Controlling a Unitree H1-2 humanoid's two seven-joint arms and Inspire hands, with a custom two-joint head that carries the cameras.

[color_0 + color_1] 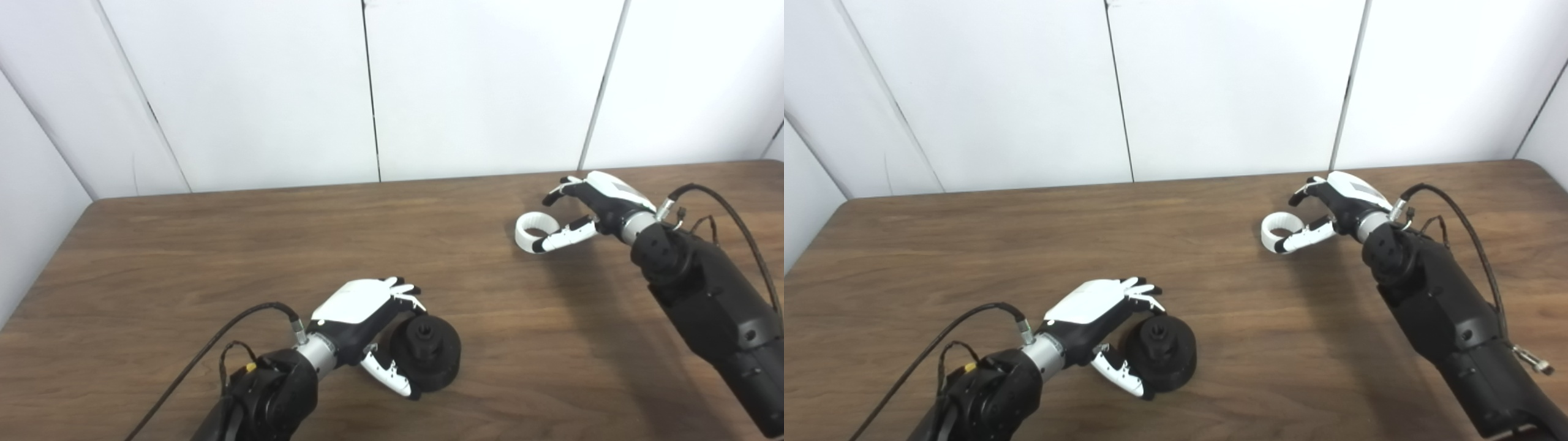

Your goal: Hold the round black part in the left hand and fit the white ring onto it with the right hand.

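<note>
The round black part lies on the wooden table near the front, its hub facing up. My left hand is cupped round its left side, with the fingers over its far edge and the thumb at its near edge; the hand looks open and the part rests on the table. The white ring lies on the table at the right, farther back. My right hand is open beside it, with the thumb along the ring's near side and the fingers raised behind it.
White wall panels stand behind the table's far edge. The table's left edge and rounded corner are in view. Black cables loop off both wrists.
</note>
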